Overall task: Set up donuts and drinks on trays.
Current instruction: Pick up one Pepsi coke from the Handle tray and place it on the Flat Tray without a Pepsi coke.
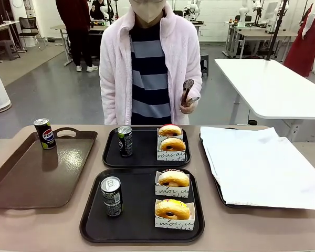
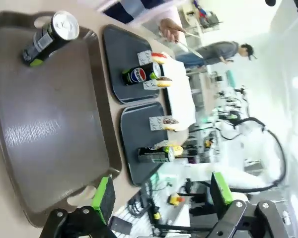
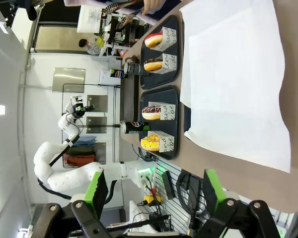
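Black trays (image 1: 142,231) show fully; paper-lined tray (image 1: 219,191) is mostly covered.

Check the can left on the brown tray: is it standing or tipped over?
Standing. The can sits upright near the far corner of the brown tray, silver top facing up, Pepsi logo level.

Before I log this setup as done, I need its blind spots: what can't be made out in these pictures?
- Script on the donut sleeves: front view, too small and cut off at the sleeve edges.
- Tray under the white paper: front view, mostly covered; right side cut off.
- Person's tongs: front view, handles hidden behind the hand.
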